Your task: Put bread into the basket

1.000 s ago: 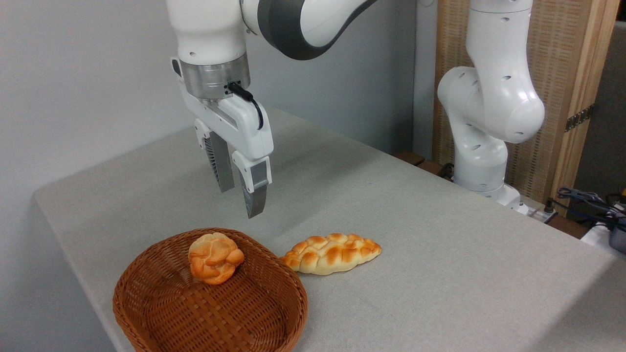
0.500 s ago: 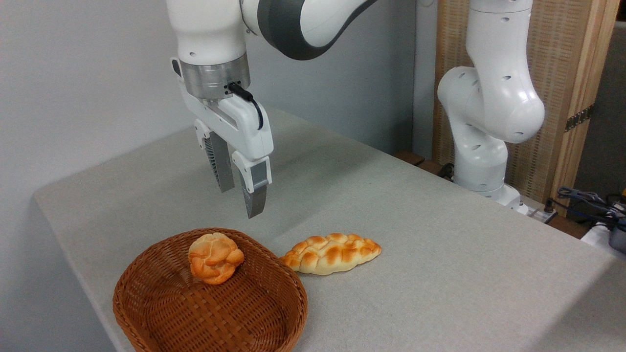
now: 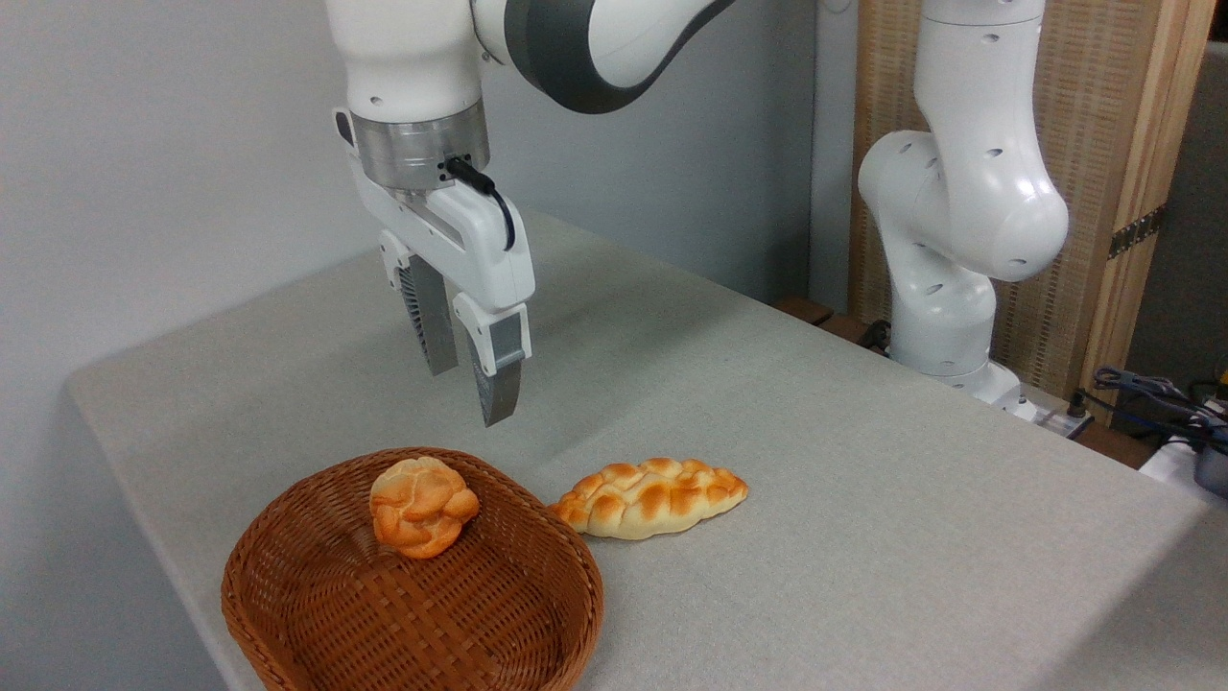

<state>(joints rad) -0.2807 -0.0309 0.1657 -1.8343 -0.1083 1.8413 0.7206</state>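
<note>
- The bread (image 3: 649, 497), a long braided loaf, lies flat on the grey desk (image 3: 863, 499) at lower centre of the frame; its left tip is just beside the right rim of the basket (image 3: 288, 624), and whether the two touch is not clear.
- The basket sits at lower left and holds one small round bun (image 3: 422, 506) near its far side. The loaf is not in it.
- The gripper (image 3: 470, 389) hangs in the air at upper-left centre, above the basket's far rim and up-left of the loaf, well clear of both. The jaws point down with a wide gap between them, fully open, and they grip nothing.
- By my reading the approach is the step in hand: the loaf is not yet grasped, so the task is at its start.
- The next move probably calls for shifting right and toward the camera until the jaws stand over the loaf's middle, turning to straddle its narrow width, then descending.
- The loaf looks soft; a gentle squeeze should do.
</note>
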